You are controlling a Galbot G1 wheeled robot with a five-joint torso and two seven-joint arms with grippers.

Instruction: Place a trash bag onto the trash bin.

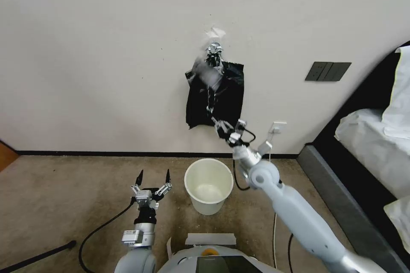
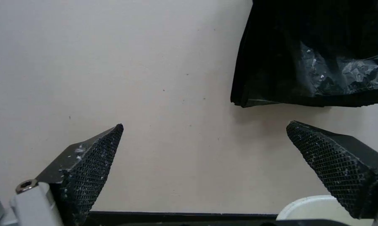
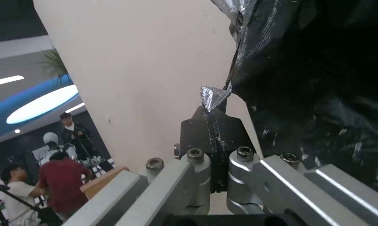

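Bag [image 1: 212, 98] hangs stretched in a thin strip in front of the bundle [image 1: 230, 94] of black bags on the wall [image 1: 106, 51], above and just behind the bin [image 1: 209, 185]. Right gripper [image 1: 221, 127] is raised above the bin's far rim, at the bundle's lower edge, jaws pinched tight on the bag's bottom corner; right wrist view shows a crinkled silvery tip of the bag [image 3: 214, 97] poking out between the closed fingers [image 3: 197, 131], with glossy black plastic beside them. Bundle top is gathered at a silvery knot [image 1: 214, 51] on the wall. Bin stands upright on the carpet [image 1: 64, 196], near the wall. Left gripper [image 1: 153, 177] sits low, beside the bin on its left, pointing up at the wall, fingers [image 2: 93, 163] spread wide, holding nothing; bin rim [image 2: 310, 205] is near one pad in the left wrist view.
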